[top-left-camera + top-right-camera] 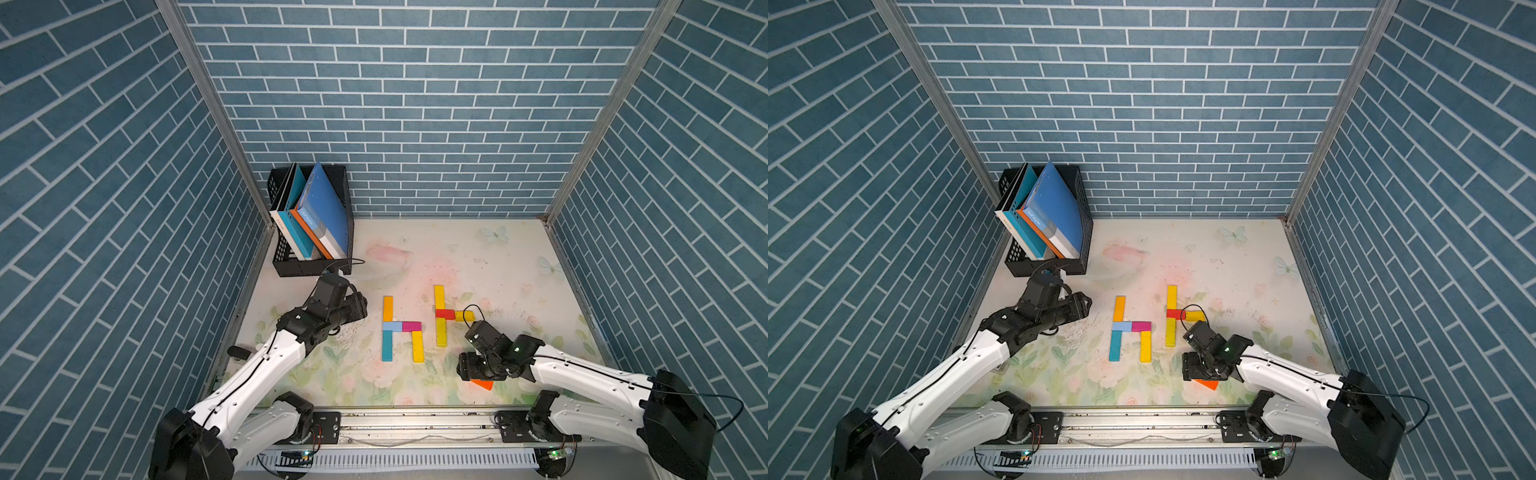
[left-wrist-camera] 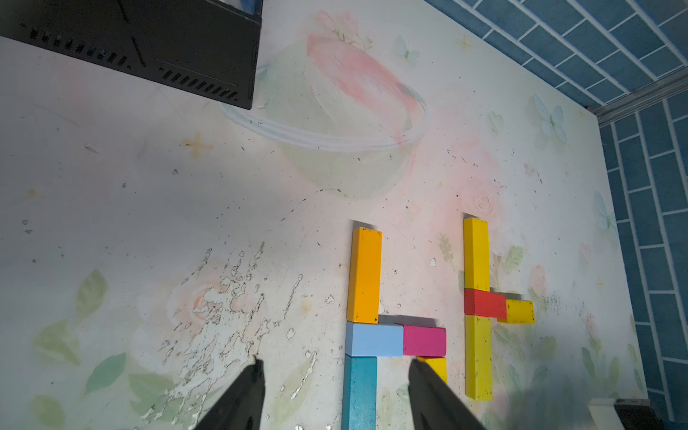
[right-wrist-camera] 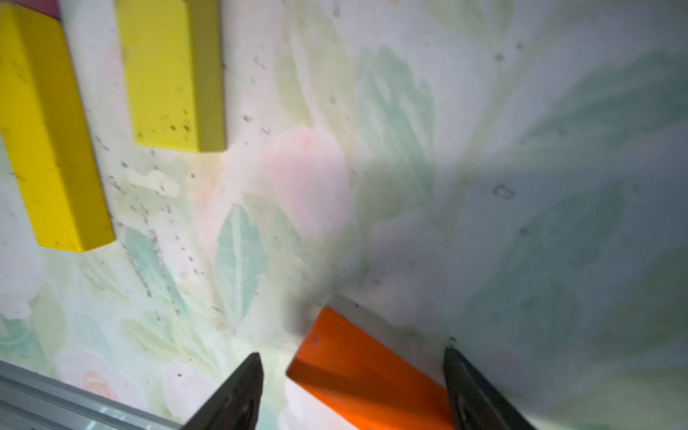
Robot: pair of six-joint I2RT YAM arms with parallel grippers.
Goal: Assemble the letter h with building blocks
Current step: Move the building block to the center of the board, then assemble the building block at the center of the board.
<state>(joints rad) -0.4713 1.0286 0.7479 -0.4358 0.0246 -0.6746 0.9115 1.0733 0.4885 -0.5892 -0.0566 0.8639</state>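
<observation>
Table (image 1: 498, 257): pale floral print, pink and green, with butterflies. Walls (image 1: 415, 104): blue brick pattern, white joints. One group: amber block (image 1: 387, 308), light blue block (image 1: 392, 326), magenta block (image 1: 412, 326), teal block (image 1: 387, 347), yellow block (image 1: 417, 347). Second group: far long yellow block (image 1: 439, 297), red block (image 1: 444, 314), short yellow block (image 1: 464, 316), near long yellow block (image 1: 441, 332). Apart: orange block (image 1: 482, 384). Crate (image 1: 307, 268): black; books (image 1: 328, 208): blue, teal, orange.

Building blocks (image 1: 392, 326) flat in two touching clusters; bright orange block (image 3: 353, 366) apart, perhaps tilted.

Top pair: high at near side, facing down-far over whole table (image 1: 457, 257); wrist cameras: low, close (both catch yellow blocks (image 2: 478, 357)).
</observation>
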